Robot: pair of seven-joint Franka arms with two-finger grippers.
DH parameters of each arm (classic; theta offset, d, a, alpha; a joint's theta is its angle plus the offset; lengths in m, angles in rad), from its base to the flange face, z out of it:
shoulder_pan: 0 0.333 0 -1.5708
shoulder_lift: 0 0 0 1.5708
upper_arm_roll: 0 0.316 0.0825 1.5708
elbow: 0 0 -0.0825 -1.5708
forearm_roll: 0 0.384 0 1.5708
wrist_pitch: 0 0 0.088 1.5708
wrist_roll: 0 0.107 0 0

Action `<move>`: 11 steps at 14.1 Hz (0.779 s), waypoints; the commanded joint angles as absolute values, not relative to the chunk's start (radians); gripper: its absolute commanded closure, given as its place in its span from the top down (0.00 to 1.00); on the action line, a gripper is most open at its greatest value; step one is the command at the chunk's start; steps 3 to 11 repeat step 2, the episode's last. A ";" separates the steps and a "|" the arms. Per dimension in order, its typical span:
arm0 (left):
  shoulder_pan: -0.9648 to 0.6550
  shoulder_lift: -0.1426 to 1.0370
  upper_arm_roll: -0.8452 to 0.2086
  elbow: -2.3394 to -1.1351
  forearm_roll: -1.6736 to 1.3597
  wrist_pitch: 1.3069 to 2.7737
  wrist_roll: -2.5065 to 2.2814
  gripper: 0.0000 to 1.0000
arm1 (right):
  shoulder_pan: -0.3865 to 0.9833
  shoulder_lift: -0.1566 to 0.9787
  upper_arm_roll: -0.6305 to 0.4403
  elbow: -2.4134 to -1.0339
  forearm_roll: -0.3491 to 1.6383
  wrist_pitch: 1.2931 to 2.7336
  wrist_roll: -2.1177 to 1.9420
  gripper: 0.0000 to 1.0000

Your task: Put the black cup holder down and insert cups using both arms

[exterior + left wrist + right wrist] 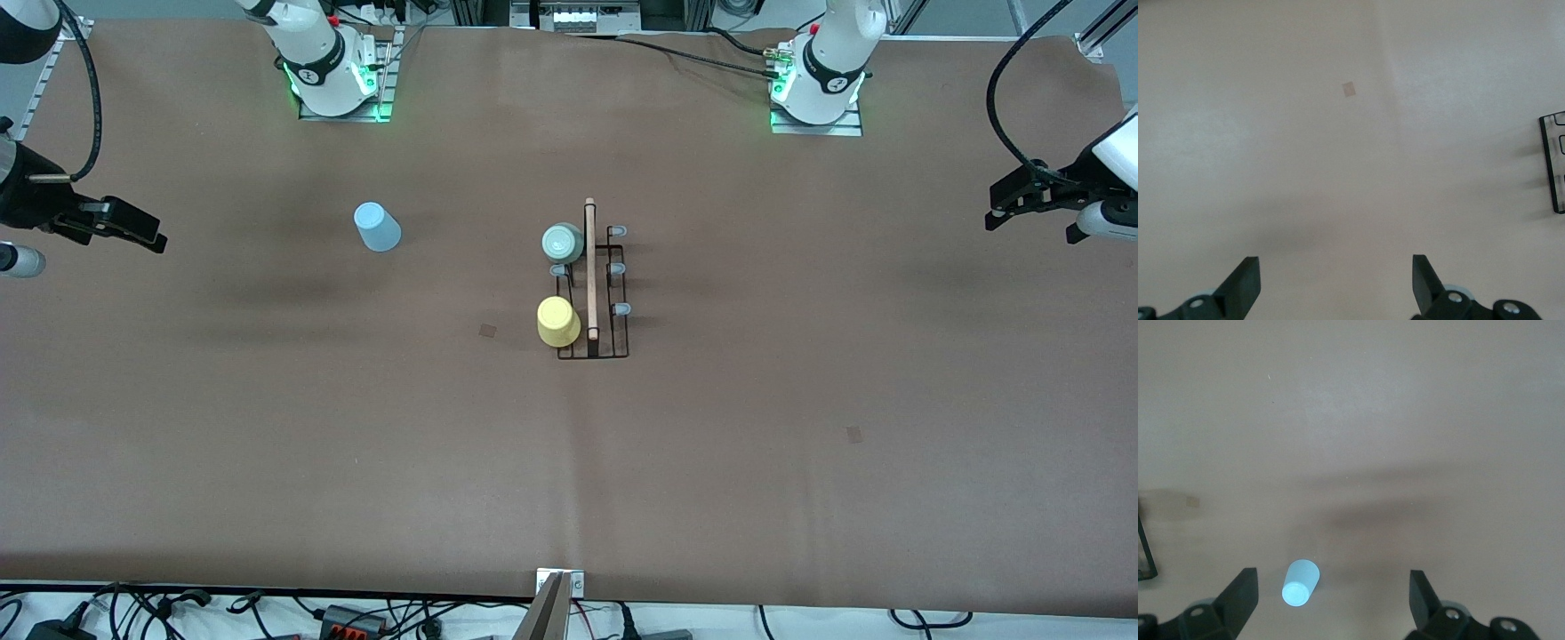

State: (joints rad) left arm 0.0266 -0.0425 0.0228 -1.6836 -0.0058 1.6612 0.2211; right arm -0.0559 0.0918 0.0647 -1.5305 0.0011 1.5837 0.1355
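On the table (800,400), the light blue cup (378,228) stood well apart from the black cup holder (593,293); a careless approach by the open, empty right gripper (133,227) risked toppling it, while the open left gripper (1009,200) waited.

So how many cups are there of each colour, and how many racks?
Blue cup: 1
Green cup: 1
Yellow cup: 1
Black rack: 1
Total: 4

High front camera facing both robot bases across the table (711,462), each wrist camera looking down from well above, all sharing the black cup holder (594,302)
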 commanded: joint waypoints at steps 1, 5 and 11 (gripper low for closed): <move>0.032 -0.029 0.021 -1.655 0.000 1.638 0.238 1.00 | -0.055 0.075 0.064 -1.543 0.015 1.582 0.161 1.00; 0.032 -0.029 0.021 -1.655 0.000 1.638 0.238 1.00 | -0.057 0.075 0.064 -1.545 0.017 1.582 0.163 1.00; 0.032 -0.029 0.021 -1.655 0.000 1.638 0.238 1.00 | -0.057 0.075 0.064 -1.545 0.017 1.582 0.163 1.00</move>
